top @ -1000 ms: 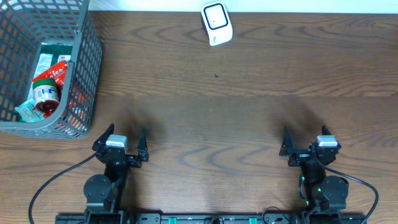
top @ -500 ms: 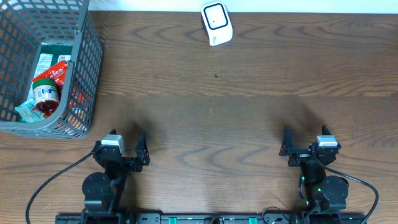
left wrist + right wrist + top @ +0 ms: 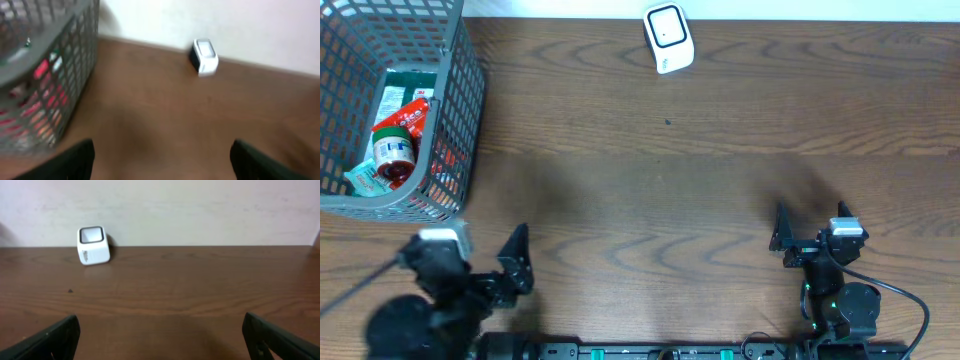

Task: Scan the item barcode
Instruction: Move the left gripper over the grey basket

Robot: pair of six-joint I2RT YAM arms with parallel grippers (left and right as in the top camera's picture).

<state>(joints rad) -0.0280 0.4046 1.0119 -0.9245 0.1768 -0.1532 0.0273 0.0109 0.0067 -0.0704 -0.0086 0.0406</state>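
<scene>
Wooden table is carrying everything. Grey basket is sitting at its far left, holding the items. Left gripper and right gripper are gaping wide, gripping nothing. White scanner is standing at the far edge.

A white barcode scanner sits far back on the wooden table, by the wall. The right gripper has its fingers spread wide.

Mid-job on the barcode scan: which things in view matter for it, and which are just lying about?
For the job:
- white scanner
- grey basket holding the goods
- goods to scan, such as the round jar and the red packet

Just lying about:
- small dark speck on the wooden table
</scene>
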